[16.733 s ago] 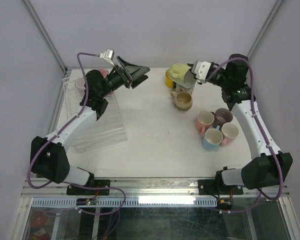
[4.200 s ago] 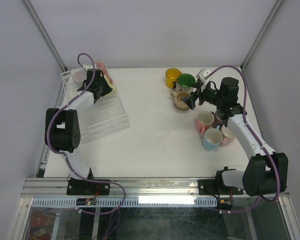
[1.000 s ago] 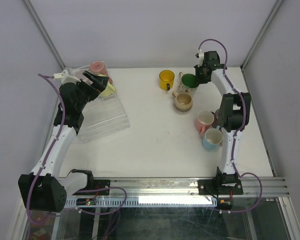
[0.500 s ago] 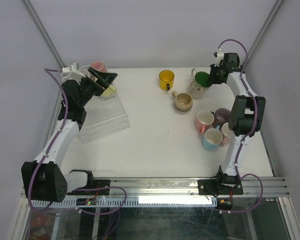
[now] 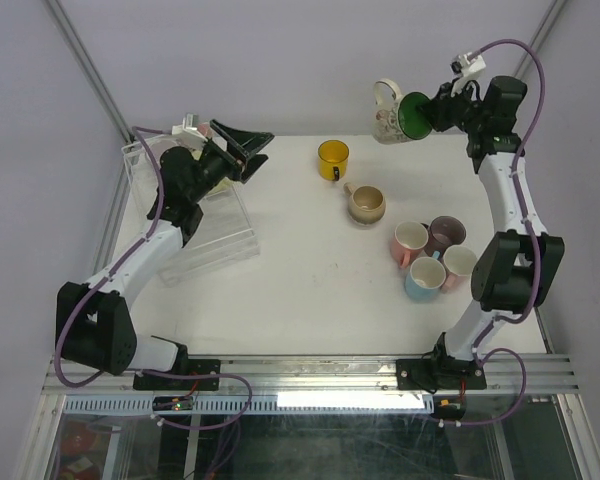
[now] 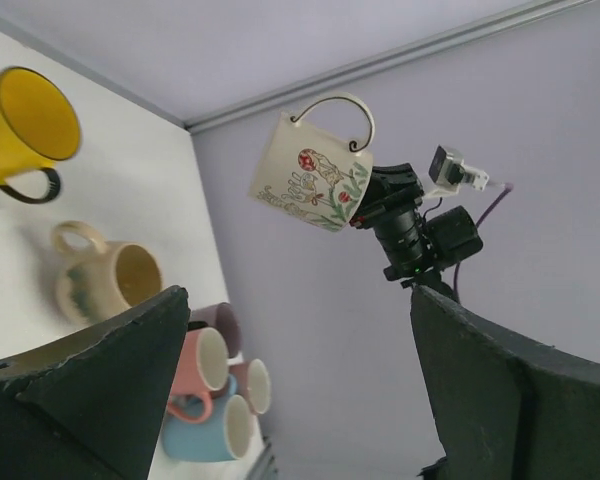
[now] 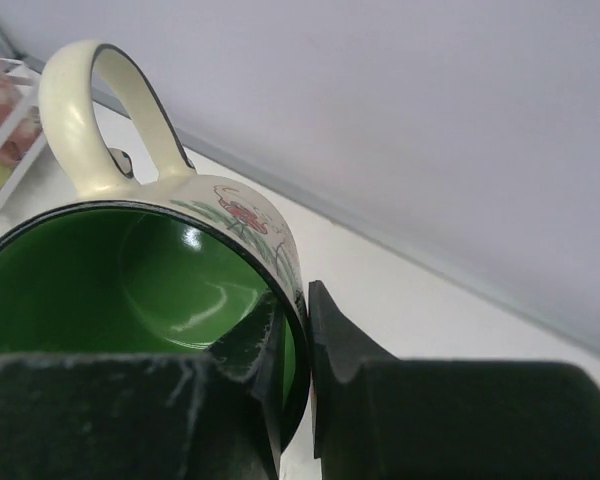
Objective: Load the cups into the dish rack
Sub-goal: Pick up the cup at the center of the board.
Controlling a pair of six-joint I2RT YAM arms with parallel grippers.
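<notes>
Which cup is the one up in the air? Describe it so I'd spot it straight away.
Look above the far right corner of the white table, where the right arm's tool pinches the rim of a tilted mug. It alone hangs in the air: cream with painted flowers outside, glossy green inside.

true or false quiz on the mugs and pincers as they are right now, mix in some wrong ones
1. The right pincer grips the floral mug by its rim. True.
2. The yellow mug and the beige mug stand apart on the table. True.
3. The floral mug stands on the table. False: it hangs in the air, tipped sideways.
4. The left pincer is shut on a cup. False: it is open and empty.
</notes>
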